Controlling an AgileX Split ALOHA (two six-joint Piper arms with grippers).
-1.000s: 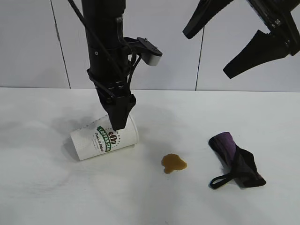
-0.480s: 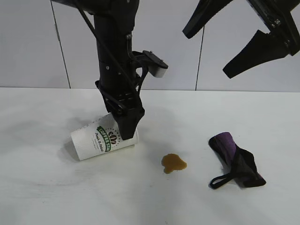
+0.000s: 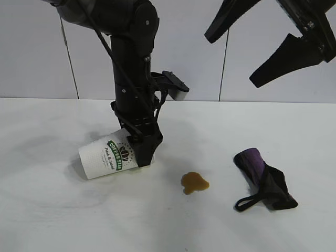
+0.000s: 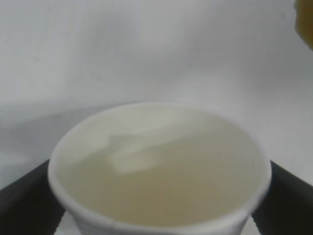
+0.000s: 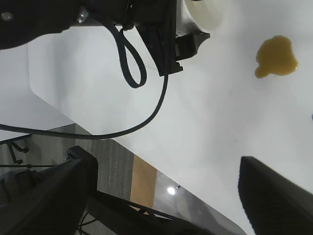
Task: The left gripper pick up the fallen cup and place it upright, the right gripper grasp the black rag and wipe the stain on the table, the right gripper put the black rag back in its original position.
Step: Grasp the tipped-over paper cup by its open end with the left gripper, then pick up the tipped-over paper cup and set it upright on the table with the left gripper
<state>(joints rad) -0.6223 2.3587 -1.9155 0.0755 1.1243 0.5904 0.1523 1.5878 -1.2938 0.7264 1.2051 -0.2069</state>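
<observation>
Left end effector: pointed straight down at the open end of the fallen cup; its fingers are spread wide on either side of the rim, and no grip on the cup can be confirmed.
Cup: a white paper cup with a green coffee logo, seen lying on its side on the tabletop, mouth turned toward the stain.
Stain: an amber-brown blotch on the tabletop, set between the cup and the black rag.
Black rag: crumpled with a purple patch, left lying well apart from the cup.
Right end effector: held high above the rag, fingers spread wide, nothing held.
</observation>
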